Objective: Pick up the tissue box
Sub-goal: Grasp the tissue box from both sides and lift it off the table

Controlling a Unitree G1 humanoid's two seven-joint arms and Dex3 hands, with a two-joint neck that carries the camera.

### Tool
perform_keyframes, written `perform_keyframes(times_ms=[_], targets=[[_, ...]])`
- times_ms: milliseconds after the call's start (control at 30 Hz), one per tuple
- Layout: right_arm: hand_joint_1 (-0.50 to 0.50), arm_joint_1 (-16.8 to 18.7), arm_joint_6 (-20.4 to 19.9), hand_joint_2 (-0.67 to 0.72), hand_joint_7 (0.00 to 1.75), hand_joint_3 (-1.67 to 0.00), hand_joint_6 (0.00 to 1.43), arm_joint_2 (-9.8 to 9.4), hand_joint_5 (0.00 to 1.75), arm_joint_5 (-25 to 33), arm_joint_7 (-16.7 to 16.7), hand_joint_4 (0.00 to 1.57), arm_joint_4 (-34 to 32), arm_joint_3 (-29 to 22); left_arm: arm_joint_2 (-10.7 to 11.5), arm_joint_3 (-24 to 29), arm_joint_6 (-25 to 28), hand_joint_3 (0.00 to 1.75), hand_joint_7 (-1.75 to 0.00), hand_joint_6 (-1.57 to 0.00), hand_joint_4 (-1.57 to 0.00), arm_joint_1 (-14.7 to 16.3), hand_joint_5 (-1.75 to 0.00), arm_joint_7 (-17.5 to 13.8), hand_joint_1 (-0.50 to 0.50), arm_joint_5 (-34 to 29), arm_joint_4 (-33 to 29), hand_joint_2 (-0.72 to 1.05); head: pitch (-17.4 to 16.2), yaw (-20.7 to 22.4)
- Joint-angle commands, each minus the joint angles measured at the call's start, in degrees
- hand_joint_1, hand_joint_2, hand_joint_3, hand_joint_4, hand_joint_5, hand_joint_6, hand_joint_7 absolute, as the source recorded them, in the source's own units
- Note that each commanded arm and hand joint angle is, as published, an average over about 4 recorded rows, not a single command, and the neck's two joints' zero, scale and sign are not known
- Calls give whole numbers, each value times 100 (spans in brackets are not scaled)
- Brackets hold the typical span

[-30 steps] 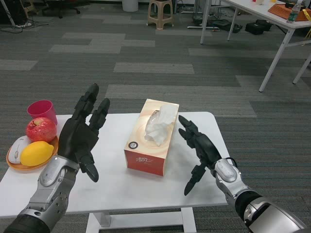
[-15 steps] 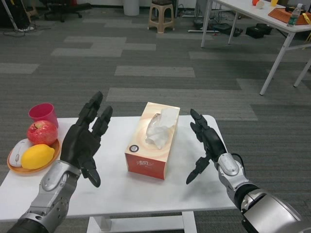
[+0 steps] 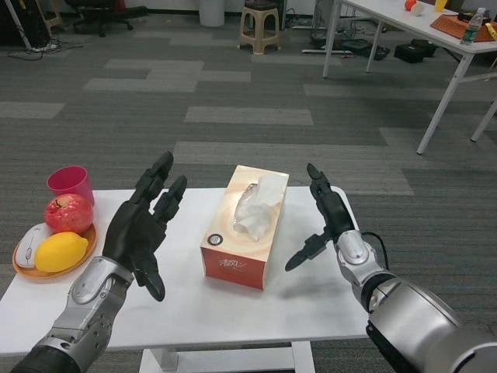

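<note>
Grey carpet-tile floor (image 3: 256, 116); beige plastic stool (image 3: 259, 26); white table (image 3: 435, 54) far right.

The scene is evenly and brightly lit from overhead. Soft shadows are cast on the counter (image 3: 233, 307). Focus is sharp throughout; slight wide-angle distortion is seen at the edges.

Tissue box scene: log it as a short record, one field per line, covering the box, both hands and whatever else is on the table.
tissue box: lies in the middle of the white table, a tissue sticking out of its top
left hand: open, palm toward the box, apart from its left side
right hand: open, fingers spread, apart from the box's right side
contact: neither hand touches the box
orange plate: at the table's left edge
on plate: red apple, lemon, a white thing
pink cup: behind the plate
</note>
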Motion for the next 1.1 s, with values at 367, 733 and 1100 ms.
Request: perform_keyframes(times_ms=[367,733,1100], targets=[[-46,-648,337,17,7,-8,0,106,0,7,-629,0,492,1025,17,-171,46,0,0,0,0,-191,-10,-41,50,-10,212,-55,-35,-52],[-46,-794,457,9,7,-8,0,141,0,2,-649,0,461,1921,6,-197,46,0,0,0,0,-241,-10,-58,50,-27,275,-55,-38,-44],[-46,-848,504,3,7,-8,0,176,0,-2,-640,3,297,2835,-7,-206,46,0,0,0,0,-239,-10,-58,50,-27,286,-55,-48,-52]])
